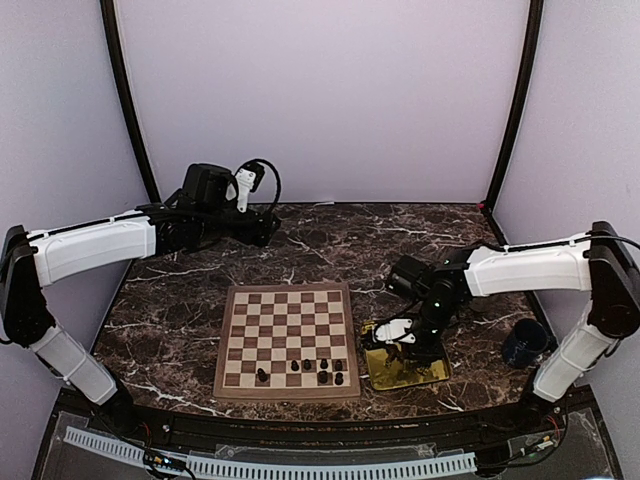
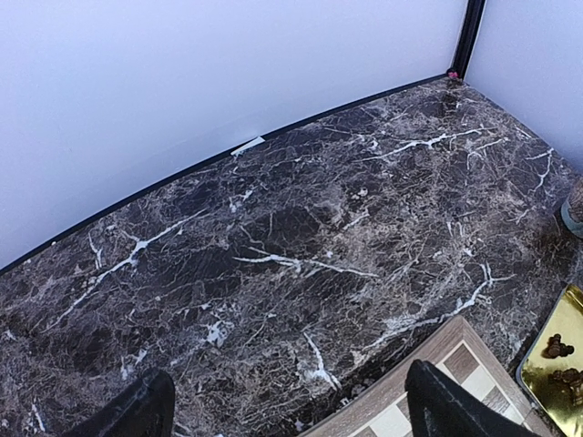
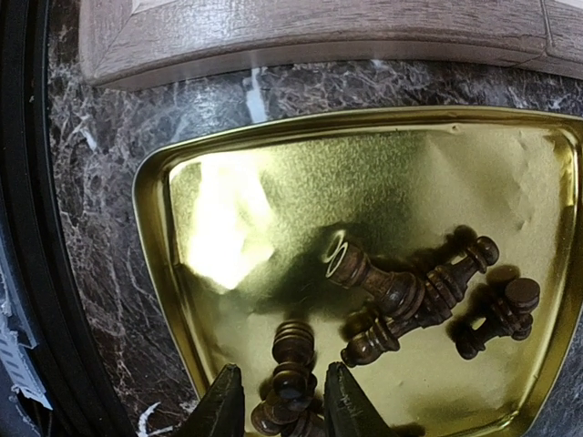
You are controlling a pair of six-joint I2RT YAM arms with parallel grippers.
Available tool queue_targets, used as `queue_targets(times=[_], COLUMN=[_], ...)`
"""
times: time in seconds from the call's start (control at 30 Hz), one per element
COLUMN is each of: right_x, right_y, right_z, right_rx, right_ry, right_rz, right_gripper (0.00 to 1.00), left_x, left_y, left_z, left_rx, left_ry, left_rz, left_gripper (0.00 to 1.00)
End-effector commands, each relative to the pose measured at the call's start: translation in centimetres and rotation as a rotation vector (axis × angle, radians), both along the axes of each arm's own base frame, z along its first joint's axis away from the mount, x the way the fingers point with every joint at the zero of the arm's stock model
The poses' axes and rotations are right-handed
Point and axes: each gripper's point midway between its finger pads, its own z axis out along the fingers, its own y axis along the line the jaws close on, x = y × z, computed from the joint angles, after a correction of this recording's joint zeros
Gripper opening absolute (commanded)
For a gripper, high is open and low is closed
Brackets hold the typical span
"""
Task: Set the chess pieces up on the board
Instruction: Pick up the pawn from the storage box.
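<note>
The wooden checkered board [image 1: 288, 300] lies mid-table, with several dark chess pieces [image 1: 323, 366] standing along its near rows. More pieces [image 3: 410, 291] lie tumbled in the gold tray [image 3: 273, 182] right of the board. My right gripper [image 3: 282, 382] hangs low over the tray's near end. Its jaws are open and straddle one lying piece [image 3: 293, 350], with a small gap on each side. My left gripper [image 2: 291, 410] hovers at the back left over bare marble [image 2: 273, 237], wide open with nothing between its fingers [image 2: 137, 410].
A dark blue cup [image 1: 522, 343] stands right of the tray [image 1: 420, 372] by the right arm's base. The board's brown border [image 3: 310, 32] runs just beyond the tray. In the left wrist view the board's corner [image 2: 401, 396] and the tray's edge [image 2: 547, 382] show.
</note>
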Motion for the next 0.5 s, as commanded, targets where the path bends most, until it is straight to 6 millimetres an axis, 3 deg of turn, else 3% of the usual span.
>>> queue_targets(times=[0.0, 0.3, 0.47], right_x=[0.4, 0.0, 0.1], right_y=[0.3, 0.1, 1.8], right_z=[-1.1, -2.0, 0.7], right_rx=[-0.024, -0.057, 0.007], right_ry=[-0.024, -0.010, -0.011], right_rz=[0.007, 0.026, 0.044], right_gripper=[0.31, 0.19, 0.14], left_x=[0.3, 0.2, 0.2], left_y=[-0.3, -0.4, -0.5], left_z=[1.0, 0.9, 1.0], left_rx=[-0.015, -0.018, -0.020], left_ry=[-0.013, -0.008, -0.008], left_rz=[-0.012, -0.019, -0.022], left_gripper=[0.90, 0.90, 0.90])
